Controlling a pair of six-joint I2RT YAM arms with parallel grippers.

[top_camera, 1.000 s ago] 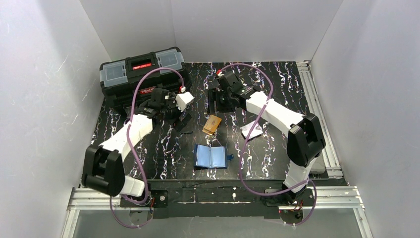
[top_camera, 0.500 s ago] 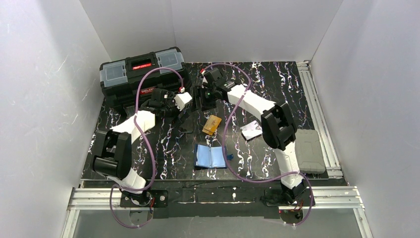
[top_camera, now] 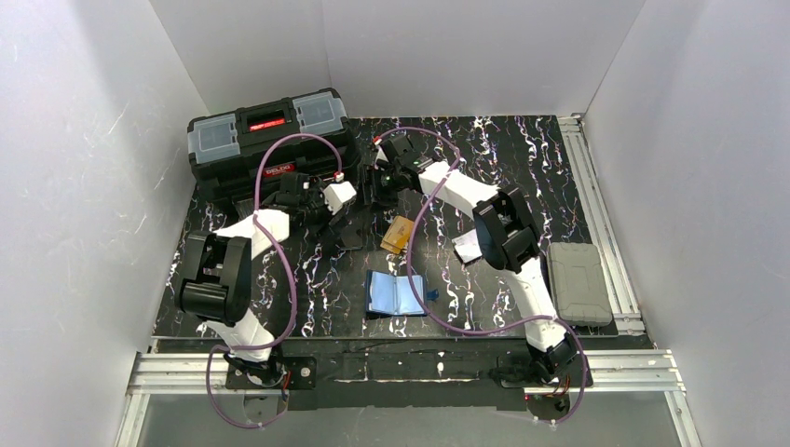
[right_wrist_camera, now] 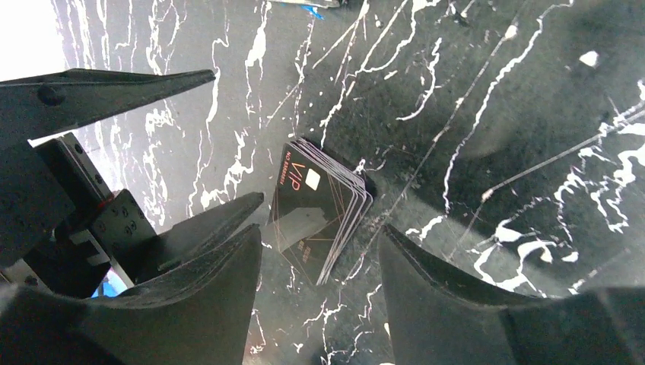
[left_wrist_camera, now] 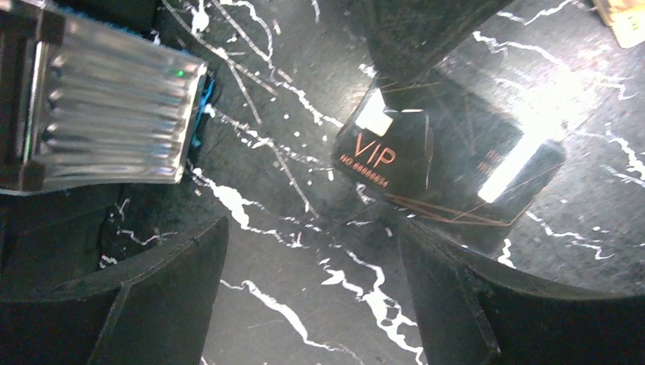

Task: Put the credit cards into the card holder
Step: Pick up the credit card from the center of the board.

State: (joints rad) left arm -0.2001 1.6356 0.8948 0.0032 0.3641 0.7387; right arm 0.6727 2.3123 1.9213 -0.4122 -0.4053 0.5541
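Note:
A fanned stack of black credit cards marked VIP (right_wrist_camera: 319,209) lies flat on the black marbled table. My right gripper (right_wrist_camera: 319,281) is open just short of the stack, with nothing between its fingers. My left gripper (left_wrist_camera: 312,289) is open too, and the same stack (left_wrist_camera: 449,160) lies just beyond its right finger. The two grippers meet over the cards, left (top_camera: 347,222) and right (top_camera: 373,189). Orange cards (top_camera: 399,233) and a whitish card (top_camera: 469,245) lie further right. The card holder (top_camera: 396,293) lies open, light blue inside, near the front.
A big black toolbox (top_camera: 268,140) stands at the back left, close behind the left arm. A grey case (top_camera: 578,281) lies by the right rail. The left gripper's fingers (right_wrist_camera: 114,91) crowd the right wrist view, and the right wrist's ribbed camera housing (left_wrist_camera: 106,114) fills the left view's corner.
The right arm has swung left and folded, bringing its gripper beside the left one and uncovering the grey case. The left arm's elbow drew back. Both jaws narrowed a little.

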